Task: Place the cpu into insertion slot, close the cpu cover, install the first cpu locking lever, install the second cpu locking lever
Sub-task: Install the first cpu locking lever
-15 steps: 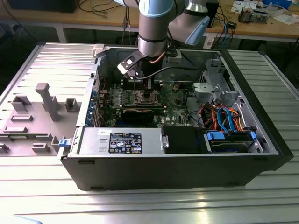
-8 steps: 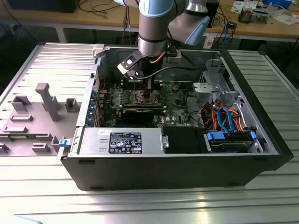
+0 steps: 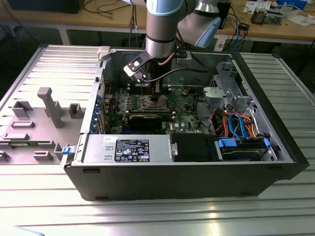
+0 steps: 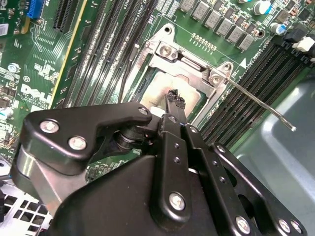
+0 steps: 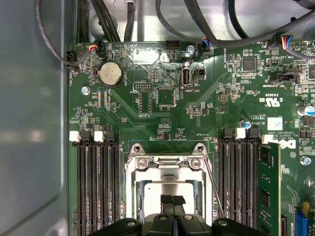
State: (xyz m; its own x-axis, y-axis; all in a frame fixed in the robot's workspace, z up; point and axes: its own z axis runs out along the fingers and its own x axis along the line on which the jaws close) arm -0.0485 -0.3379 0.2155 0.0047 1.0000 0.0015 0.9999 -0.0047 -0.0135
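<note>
Pincer [image 4: 174, 97] is the worry: I judge that a push landing off-centre could tilt the cpu [image 4: 157, 91] and bend pins, or let the tips skate onto the cpu cover [image 5: 167, 169]. Fingertips are together with nothing gripped, resting on or just above the chip; contact is not clear. Exterior view, left to right: a grey moulded tray [image 3: 44, 113] on the counter [image 3: 157, 216] at nine o'clock of the computer case [image 3: 147, 179]; the insertion slot [image 3: 150, 102] mid-board under the arm, chip seated, cover apparently down around it; drive cables [image 3: 236, 123] at three o'clock. One locking lever [image 4: 261, 105] stands free, angled across the memory slots [image 4: 266, 69]; it could snag.
</note>
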